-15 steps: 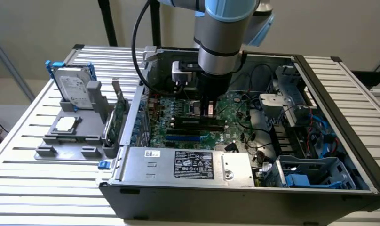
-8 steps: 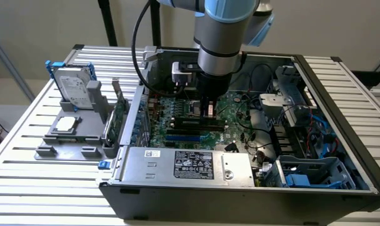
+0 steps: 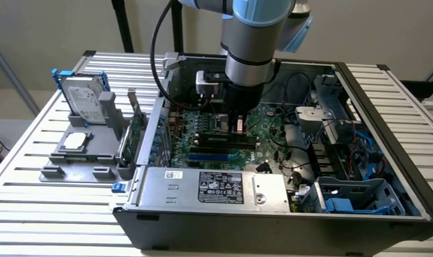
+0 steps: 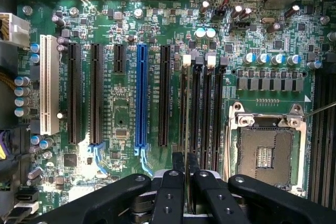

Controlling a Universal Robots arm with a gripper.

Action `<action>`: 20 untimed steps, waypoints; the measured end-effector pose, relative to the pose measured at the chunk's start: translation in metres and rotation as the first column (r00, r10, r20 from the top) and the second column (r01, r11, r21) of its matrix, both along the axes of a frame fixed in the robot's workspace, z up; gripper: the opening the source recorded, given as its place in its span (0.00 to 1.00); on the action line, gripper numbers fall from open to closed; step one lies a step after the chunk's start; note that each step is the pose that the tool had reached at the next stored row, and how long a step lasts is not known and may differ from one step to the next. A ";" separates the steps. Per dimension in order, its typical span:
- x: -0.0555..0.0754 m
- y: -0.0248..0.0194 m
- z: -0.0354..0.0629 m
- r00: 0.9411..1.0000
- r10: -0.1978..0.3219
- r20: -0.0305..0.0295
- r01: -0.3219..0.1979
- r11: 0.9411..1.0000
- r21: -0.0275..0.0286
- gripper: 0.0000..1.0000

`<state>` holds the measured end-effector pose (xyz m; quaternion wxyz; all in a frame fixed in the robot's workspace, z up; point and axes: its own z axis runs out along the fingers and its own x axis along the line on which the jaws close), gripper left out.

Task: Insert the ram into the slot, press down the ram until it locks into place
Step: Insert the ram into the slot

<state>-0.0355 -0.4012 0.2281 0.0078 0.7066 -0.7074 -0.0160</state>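
Observation:
My gripper (image 3: 237, 131) reaches down into the open computer case (image 3: 388, 160), over the black memory slots (image 3: 224, 143) on the motherboard. In the wrist view its two black fingertips (image 4: 178, 162) stand close together on either side of the ram (image 4: 184, 114). The ram shows edge-on as a thin dark-green strip. It runs along the outermost slot (image 4: 182, 85), the one nearest the long black expansion sockets, with a white latch (image 4: 186, 60) at its far end. The gripper (image 4: 185, 162) is shut on the ram near its middle. I cannot tell how deep the ram sits.
Three more black memory slots (image 4: 207, 114) lie beside it, then the bare CPU socket (image 4: 265, 153). A blue socket (image 4: 140, 95) and black expansion sockets lie on the other side. At the exterior view's left, a grey holder (image 3: 77, 155) carries an upright green card (image 3: 135, 134) and a hard drive (image 3: 84, 99).

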 end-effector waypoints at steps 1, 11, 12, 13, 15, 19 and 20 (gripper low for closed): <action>0.000 0.0002 -0.0003 1.000 0.000 0.000 0.000 1.000 0.000 0.13; 0.000 0.0013 -0.0029 1.000 0.000 0.001 0.000 1.000 -0.002 0.13; 0.000 0.0015 -0.0030 1.000 0.000 0.001 0.000 1.000 -0.002 0.13; 0.000 0.0015 -0.0031 1.000 0.000 0.001 0.000 1.000 -0.002 0.13; 0.000 0.0017 -0.0033 1.000 0.000 0.001 0.000 1.000 -0.002 0.13; -0.001 0.0019 -0.0039 1.000 0.000 0.001 0.000 1.000 -0.002 0.13; -0.001 0.0020 -0.0040 1.000 0.000 0.001 0.000 1.000 -0.002 0.13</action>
